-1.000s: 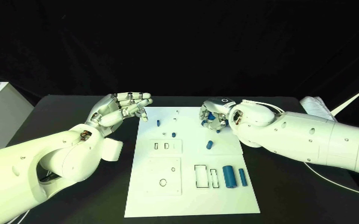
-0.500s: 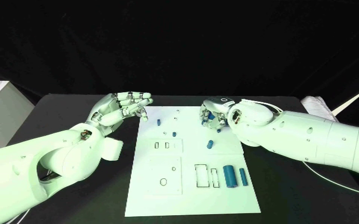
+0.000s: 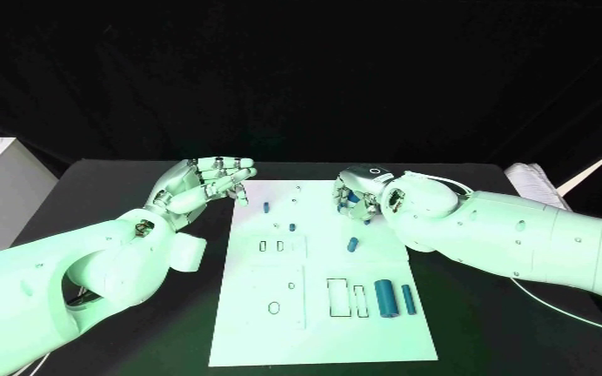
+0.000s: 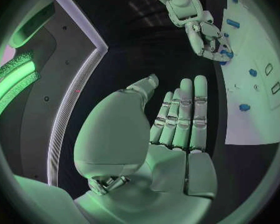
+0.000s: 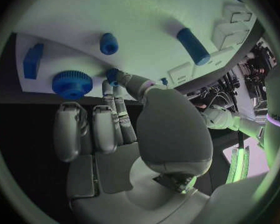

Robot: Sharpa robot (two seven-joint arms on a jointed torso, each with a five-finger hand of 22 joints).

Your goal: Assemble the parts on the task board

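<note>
The task board lies in the middle of the black table, small blue parts scattered over its far half. The right hand sits at the board's far right edge, fingertips touching a small part; whether it is pinched, I cannot tell. A blue gear lies just beside those fingers. The left hand hovers off the board's far left corner, fingers straight and together, holding nothing. Both hands have barely moved since earlier.

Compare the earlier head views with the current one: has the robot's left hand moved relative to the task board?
No. The left hand hovers by the far left corner of the task board, fingertips level with the board's far edge as before.
</note>
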